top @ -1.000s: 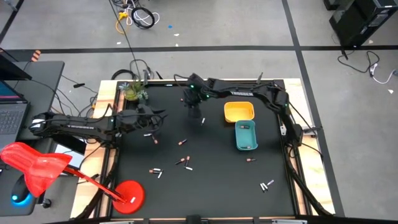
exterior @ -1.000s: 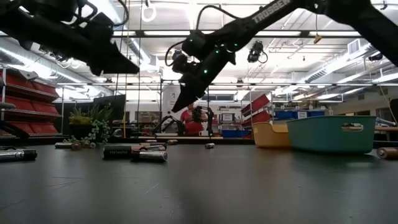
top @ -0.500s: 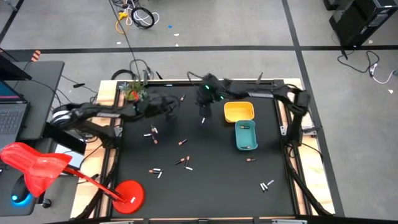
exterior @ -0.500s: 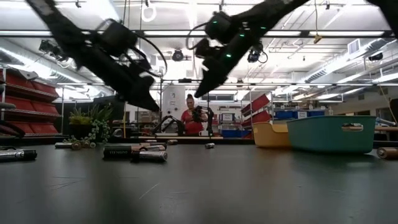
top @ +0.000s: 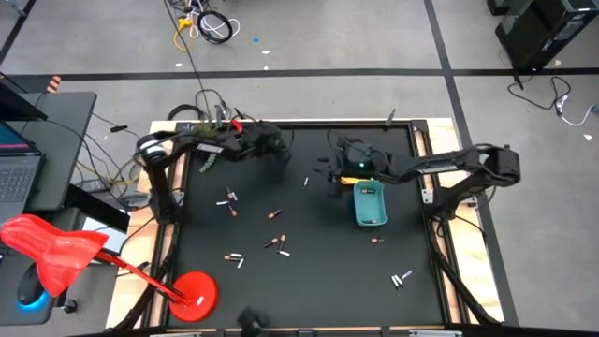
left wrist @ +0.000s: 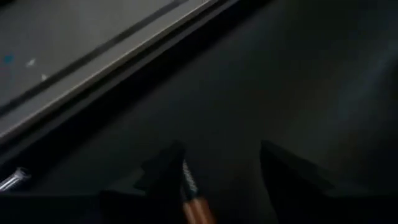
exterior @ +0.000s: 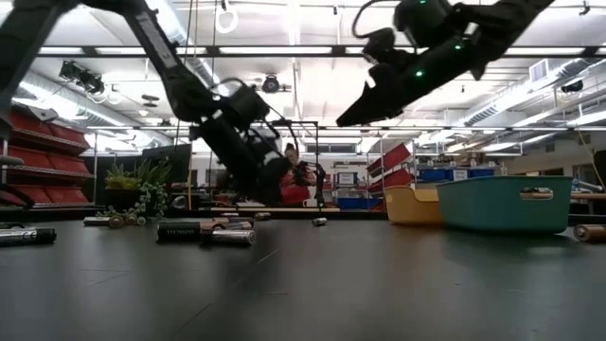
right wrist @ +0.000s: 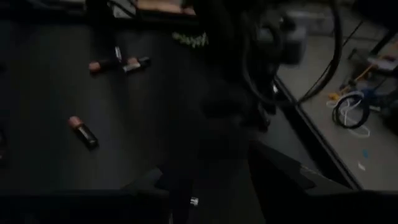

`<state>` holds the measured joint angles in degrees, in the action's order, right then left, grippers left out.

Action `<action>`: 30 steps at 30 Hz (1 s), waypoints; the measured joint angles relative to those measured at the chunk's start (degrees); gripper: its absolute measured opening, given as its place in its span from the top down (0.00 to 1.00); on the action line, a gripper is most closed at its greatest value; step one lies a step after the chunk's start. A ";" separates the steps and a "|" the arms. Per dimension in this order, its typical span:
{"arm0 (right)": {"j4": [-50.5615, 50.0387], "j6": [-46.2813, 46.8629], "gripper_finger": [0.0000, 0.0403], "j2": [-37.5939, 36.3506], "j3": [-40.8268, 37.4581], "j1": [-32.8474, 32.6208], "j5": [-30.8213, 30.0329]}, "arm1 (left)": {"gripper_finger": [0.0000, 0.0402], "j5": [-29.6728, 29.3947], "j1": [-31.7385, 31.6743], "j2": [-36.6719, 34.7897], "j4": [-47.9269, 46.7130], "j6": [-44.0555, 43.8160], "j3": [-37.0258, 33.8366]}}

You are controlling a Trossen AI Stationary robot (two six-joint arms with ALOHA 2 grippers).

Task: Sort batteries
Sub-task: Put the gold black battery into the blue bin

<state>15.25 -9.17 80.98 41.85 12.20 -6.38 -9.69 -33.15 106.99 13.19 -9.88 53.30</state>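
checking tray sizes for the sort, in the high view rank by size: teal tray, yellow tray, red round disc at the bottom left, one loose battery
1. Red round disc
2. Teal tray, close to the disc
3. One loose battery, by far smallest
The yellow tray cannot be ranked: the right arm hides it in this view.

Teal tray [top: 371,205] on black mat [top: 309,271]; red lamp [top: 56,251] off-table left.

the left hand [top: 278,145] has swung from the desk's [top: 309,281] left edge up to its far side, near the far rail, and now is open over a dark battery [left wrist: 189,193] with a copper end on the mat. the right hand [top: 334,168] has travelled right from the far middle, now covering the yellow tray beside the teal tray [top: 371,204].
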 joint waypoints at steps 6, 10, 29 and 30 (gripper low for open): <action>0.73 -1.53 0.61 -1.50 -1.51 -1.22 0.10 | 0.47 -2.31 -1.14 1.19 -0.25 -3.22 1.48; 1.79 -2.84 0.61 -1.50 -1.49 -1.42 0.23 | 0.48 -2.70 -0.83 1.38 -1.80 -4.40 1.38; 3.62 -4.02 0.61 -1.50 -1.49 -1.58 1.93 | 0.49 -1.54 -0.50 -8.95 -17.14 -3.75 1.39; 4.03 -4.02 0.61 -1.50 -1.49 -1.73 1.94 | 0.49 -1.54 -0.54 -8.25 -17.18 -3.79 1.35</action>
<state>19.28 -13.19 79.48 40.36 10.47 -4.44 -11.22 -33.69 98.74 -3.99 -13.67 54.65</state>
